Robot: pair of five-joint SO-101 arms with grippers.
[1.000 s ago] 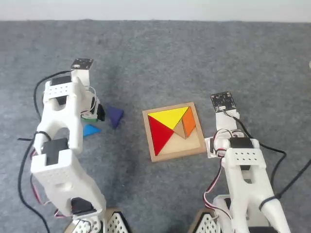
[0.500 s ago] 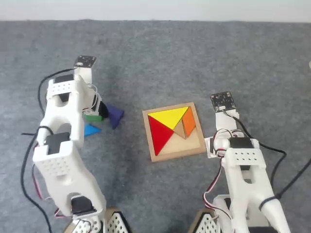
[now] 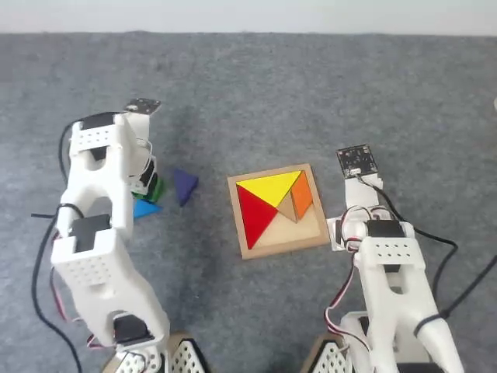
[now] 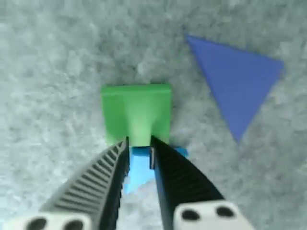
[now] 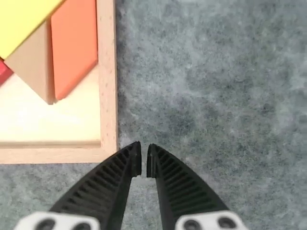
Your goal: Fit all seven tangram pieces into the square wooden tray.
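Green square point(image 4: 136, 112) pinched at edge by left fingers point(image 4: 112, 167), over light-blue piece point(image 4: 139, 167), well apart from tray point(image 3: 303, 229). I worry shallow grip lets it twist or drop. Right fingers point(image 5: 120, 177) almost closed, empty, beside tray.

The right pincer point(image 5: 144, 160), tips nearly touching, sits just beside a corner of the wooden tray point(image 5: 106, 72).
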